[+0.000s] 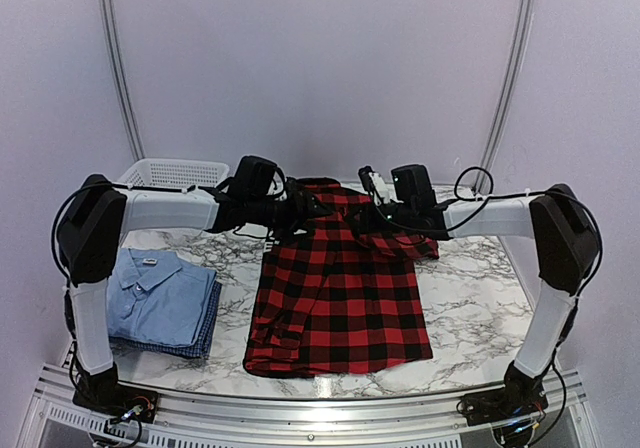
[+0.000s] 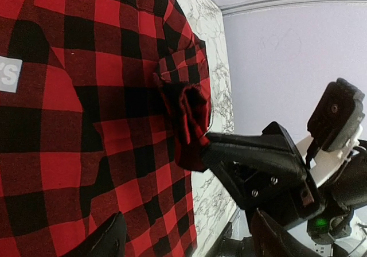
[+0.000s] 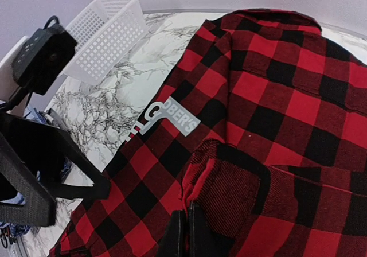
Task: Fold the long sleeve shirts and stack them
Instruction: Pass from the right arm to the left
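Evidently mid-fold, the right pincer (image 3: pixel 184 235) pinches the cuff (image 2: pixel 184 119) of the red-and-black plaid flannel shirt (image 1: pixel 340 298), the left pincer (image 2: pixel 188 219) gapes empty, and that sleeve probably needs drawing inward next.

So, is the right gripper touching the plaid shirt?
Touching. The left wrist view shows the right gripper shut on a bunched fold of the plaid shirt; the right wrist view shows its closed fingers in the cloth too.
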`<state>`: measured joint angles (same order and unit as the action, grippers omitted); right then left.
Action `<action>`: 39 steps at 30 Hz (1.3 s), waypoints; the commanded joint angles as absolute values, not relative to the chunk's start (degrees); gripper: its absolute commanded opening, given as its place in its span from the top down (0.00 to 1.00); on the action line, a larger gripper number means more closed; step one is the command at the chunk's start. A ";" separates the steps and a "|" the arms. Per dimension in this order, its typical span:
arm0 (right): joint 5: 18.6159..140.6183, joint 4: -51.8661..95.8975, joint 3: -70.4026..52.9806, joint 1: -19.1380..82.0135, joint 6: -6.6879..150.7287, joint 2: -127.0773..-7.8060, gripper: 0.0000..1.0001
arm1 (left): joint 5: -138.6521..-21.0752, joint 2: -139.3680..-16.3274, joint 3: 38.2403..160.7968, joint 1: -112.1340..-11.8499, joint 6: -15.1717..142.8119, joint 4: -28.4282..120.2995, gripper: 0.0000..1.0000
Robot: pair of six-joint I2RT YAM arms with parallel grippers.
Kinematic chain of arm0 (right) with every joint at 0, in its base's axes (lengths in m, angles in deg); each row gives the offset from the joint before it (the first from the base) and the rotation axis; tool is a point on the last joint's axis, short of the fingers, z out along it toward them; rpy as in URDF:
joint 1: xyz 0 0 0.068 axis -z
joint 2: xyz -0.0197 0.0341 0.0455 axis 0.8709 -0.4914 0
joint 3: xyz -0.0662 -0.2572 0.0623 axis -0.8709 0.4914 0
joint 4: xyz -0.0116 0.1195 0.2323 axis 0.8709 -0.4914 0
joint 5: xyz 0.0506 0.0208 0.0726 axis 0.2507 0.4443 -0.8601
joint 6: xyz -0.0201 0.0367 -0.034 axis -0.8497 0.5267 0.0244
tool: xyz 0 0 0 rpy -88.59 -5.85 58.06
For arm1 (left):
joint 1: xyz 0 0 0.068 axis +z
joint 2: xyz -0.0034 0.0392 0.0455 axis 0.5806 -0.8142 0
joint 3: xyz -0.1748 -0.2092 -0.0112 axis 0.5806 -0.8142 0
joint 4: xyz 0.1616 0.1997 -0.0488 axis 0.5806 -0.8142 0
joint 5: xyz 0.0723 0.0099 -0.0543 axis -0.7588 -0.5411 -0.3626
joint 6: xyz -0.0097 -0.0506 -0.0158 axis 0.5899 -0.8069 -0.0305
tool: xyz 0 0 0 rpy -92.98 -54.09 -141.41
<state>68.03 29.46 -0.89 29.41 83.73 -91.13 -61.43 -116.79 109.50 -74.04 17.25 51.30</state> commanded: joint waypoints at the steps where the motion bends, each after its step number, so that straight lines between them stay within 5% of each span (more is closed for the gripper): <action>1: 65.40 34.46 0.17 27.02 83.29 -91.46 1.00 | -60.84 -120.74 113.10 -74.60 12.95 55.13 0.23; 19: 65.90 32.53 0.75 24.28 78.93 -93.26 1.00 | -62.80 -129.67 120.69 -75.18 8.77 54.38 0.37; 32: 66.84 31.31 -0.15 24.03 78.33 -93.24 1.00 | -65.54 -132.83 125.27 -76.01 11.91 46.29 0.69; 39: 68.60 29.65 0.12 24.05 78.30 -92.48 0.97 | -65.94 -132.49 126.54 -76.10 12.86 44.70 1.00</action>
<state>67.07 31.39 1.60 24.73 78.77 -92.99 -65.27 -132.30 124.38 -75.87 11.26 47.32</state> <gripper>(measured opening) 0.002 0.045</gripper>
